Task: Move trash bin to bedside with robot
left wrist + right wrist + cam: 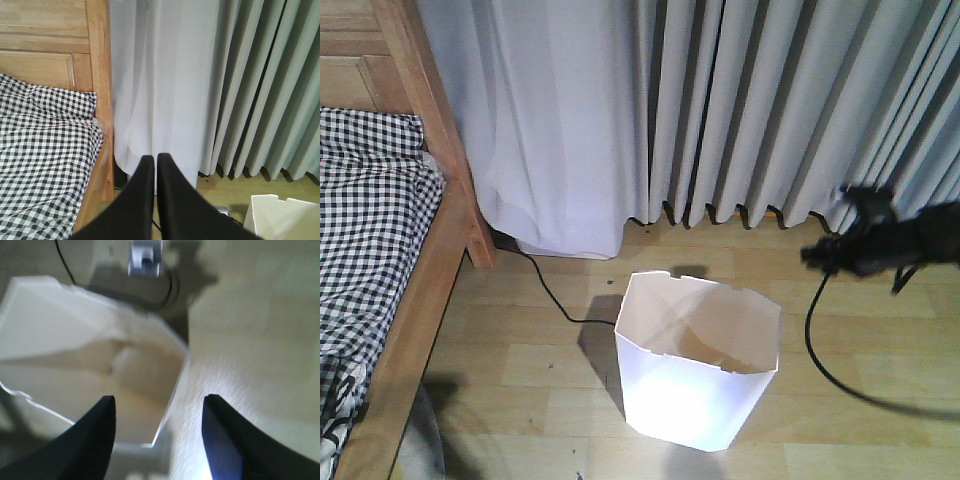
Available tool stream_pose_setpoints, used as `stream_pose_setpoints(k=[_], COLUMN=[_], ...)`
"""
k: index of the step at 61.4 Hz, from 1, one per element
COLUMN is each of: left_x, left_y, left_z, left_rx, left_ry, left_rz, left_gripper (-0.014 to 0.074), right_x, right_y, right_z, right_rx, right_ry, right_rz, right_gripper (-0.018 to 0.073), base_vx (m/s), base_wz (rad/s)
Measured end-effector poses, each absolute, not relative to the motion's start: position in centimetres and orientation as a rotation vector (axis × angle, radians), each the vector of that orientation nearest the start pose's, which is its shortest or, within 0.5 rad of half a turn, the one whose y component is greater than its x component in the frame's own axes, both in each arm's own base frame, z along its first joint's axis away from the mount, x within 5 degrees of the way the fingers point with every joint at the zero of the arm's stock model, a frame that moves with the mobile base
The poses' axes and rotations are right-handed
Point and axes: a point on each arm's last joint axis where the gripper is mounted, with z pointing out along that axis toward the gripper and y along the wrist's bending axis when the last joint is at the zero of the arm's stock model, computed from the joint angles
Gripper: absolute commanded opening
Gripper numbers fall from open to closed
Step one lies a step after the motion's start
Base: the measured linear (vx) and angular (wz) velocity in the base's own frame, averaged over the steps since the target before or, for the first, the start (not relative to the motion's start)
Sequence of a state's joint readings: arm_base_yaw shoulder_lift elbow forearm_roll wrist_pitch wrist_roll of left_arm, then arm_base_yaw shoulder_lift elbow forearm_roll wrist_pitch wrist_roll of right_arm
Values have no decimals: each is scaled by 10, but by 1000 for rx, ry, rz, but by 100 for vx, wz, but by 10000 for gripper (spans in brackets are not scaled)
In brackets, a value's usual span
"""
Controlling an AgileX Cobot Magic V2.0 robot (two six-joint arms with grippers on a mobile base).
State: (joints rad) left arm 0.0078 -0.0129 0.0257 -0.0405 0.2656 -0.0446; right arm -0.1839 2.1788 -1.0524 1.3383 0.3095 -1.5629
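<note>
In the front view, the trash bin (698, 360) is seen standing upright on the wooden floor (520, 360), open side up, well apart from the bed frame (415, 300) at the left edge. Checked bedding (370, 220) is draped over the frame. Pale curtains (720, 100) are hung across the back, reaching down to the floor. A black cable (545, 290) is laid from the foot of the curtains toward the bin's left side, in the strip of floor between bin and bed. At the right, a blurred black arm (880, 245) is held above the floor beside the bin, with another cable (815, 345) trailing from it; the state of its claw cannot be told here.

In the left wrist view, the left claw (155, 160) is shown with its two fingers pressed together, nothing between them. It is pointed at the curtains just beside the wooden headboard (97, 75). A corner of the bin (280, 217) is visible at the lower right.

In the right wrist view, the right claw (159, 412) is spread wide, empty. The bin's rim (172, 390) is seen beyond its fingers, not between them.
</note>
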Motion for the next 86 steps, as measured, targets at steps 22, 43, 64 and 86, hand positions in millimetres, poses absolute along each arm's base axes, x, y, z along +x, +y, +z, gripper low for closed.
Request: stream_pose_setpoints(k=[22, 43, 64, 86], left_x=[55, 55, 55, 55], left_y=[-1, -1, -1, -1], left_z=[181, 181, 181, 181], left_rx=[-73, -73, -73, -73], left_ry=[1761, 1761, 1761, 1761], left_rz=[-64, -64, -64, -64], left_gripper=[-6, -6, -6, -6], right_x=[317, 231, 144, 96], right_y=[-38, -24, -9, -11], right_z=[222, 301, 321, 282], right_rx=[-248, -179, -43, 49], right_ry=[2227, 1925, 1660, 1599], right_rz=[-1, -74, -49, -139], right_gripper=[388, 388, 388, 353], base_vx=[0, 0, 0, 0], base_wz=[0, 0, 0, 0])
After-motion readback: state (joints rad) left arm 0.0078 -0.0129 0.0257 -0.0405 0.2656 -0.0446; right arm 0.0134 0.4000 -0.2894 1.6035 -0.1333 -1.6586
